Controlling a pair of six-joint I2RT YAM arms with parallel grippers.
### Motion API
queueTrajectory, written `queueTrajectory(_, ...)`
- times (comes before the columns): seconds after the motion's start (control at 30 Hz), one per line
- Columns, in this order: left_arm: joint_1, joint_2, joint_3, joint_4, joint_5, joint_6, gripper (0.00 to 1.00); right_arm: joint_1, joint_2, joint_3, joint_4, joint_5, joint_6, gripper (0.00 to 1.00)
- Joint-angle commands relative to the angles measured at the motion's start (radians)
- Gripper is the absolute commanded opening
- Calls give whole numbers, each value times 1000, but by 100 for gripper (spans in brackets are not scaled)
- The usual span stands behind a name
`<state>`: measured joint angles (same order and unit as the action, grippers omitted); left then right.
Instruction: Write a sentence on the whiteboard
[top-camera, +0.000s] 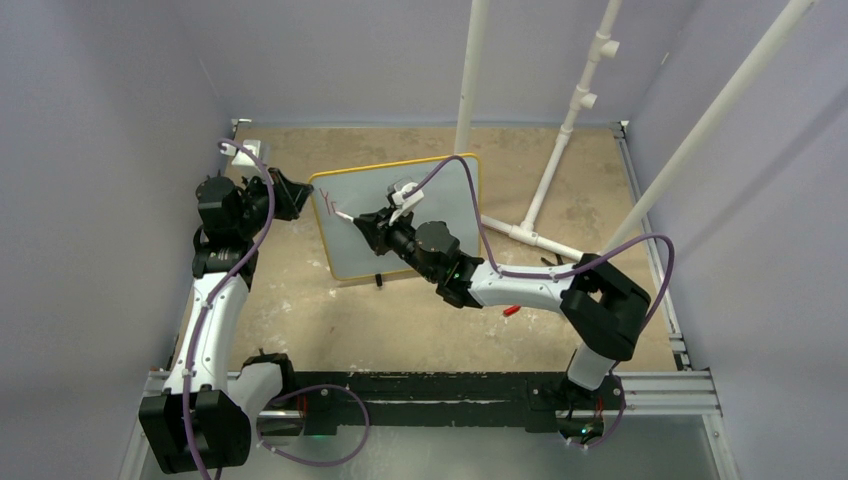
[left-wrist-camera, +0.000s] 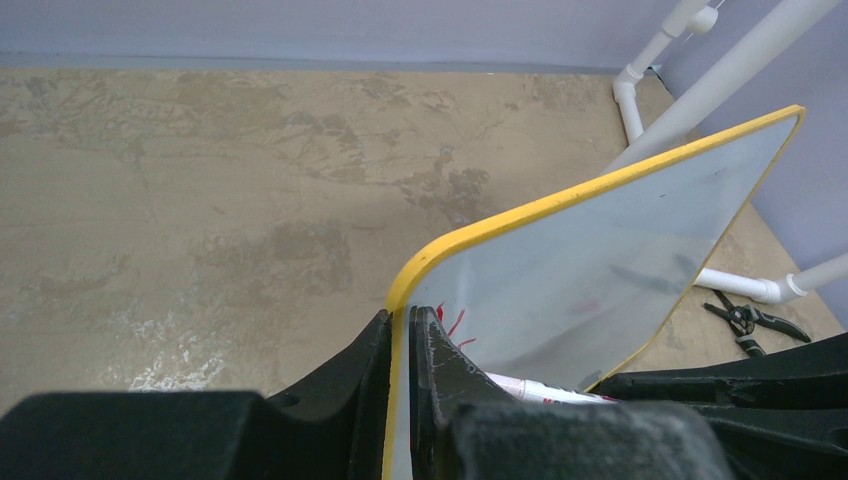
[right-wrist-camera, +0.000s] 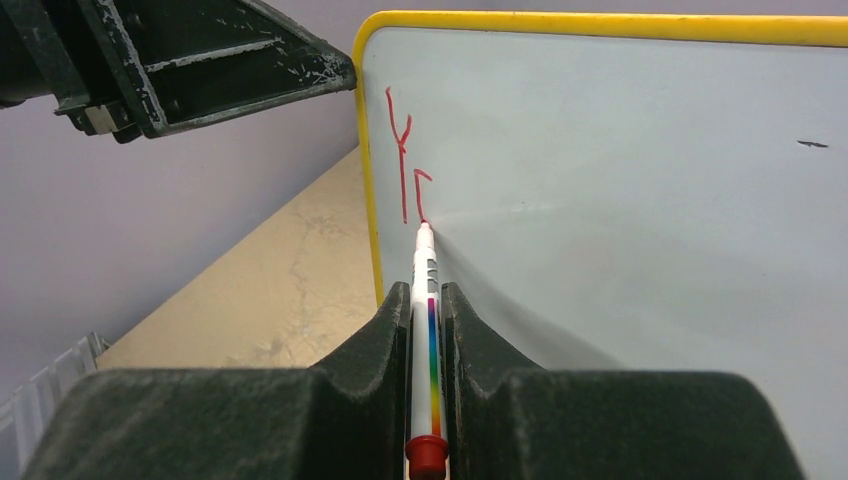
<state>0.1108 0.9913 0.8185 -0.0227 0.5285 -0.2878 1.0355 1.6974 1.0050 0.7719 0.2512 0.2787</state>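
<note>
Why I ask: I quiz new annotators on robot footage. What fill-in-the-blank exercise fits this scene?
1. The strokes above the marker in the right gripper are ____.
2. The left gripper is shut on the whiteboard, whose frame is ____.
3. In the top view, the left gripper holds the whiteboard's ____ side.
Missing words: red; yellow; left.

Right gripper (right-wrist-camera: 425, 300) is clamping a rainbow-striped marker (right-wrist-camera: 424, 255). Its tip is pointing to 12 o'clock and pressing the whiteboard (right-wrist-camera: 650, 220) at the foot of the second of two red marks (right-wrist-camera: 405, 165). Left gripper (right-wrist-camera: 335, 72) is reaching in from 10 o'clock and meeting the yellow frame's corner.
</note>
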Motion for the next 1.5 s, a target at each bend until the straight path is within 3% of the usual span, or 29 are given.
queueTrajectory(0.0, 2, -3, -6, 43, 30, 0, 10, -5, -40, -4, 8, 68, -9, 0)
queueTrajectory(0.83, 3, 0, -10, 47, 36, -4, 10, -5, -10, 90, 27, 49, -47, 0)
queueTrajectory(0.93, 3, 0, -9, 47, 40, -4, 14, -5, -21, 81, 37, 38, -54, 0)
queueTrajectory(1.13, 3, 10, -10, 46, 41, -7, 32, -4, -81, 25, 75, -18, -58, 0)
queueTrajectory(1.47, 4, 29, -11, 53, 56, -12, 34, -6, -73, 26, 23, 17, -44, 0)
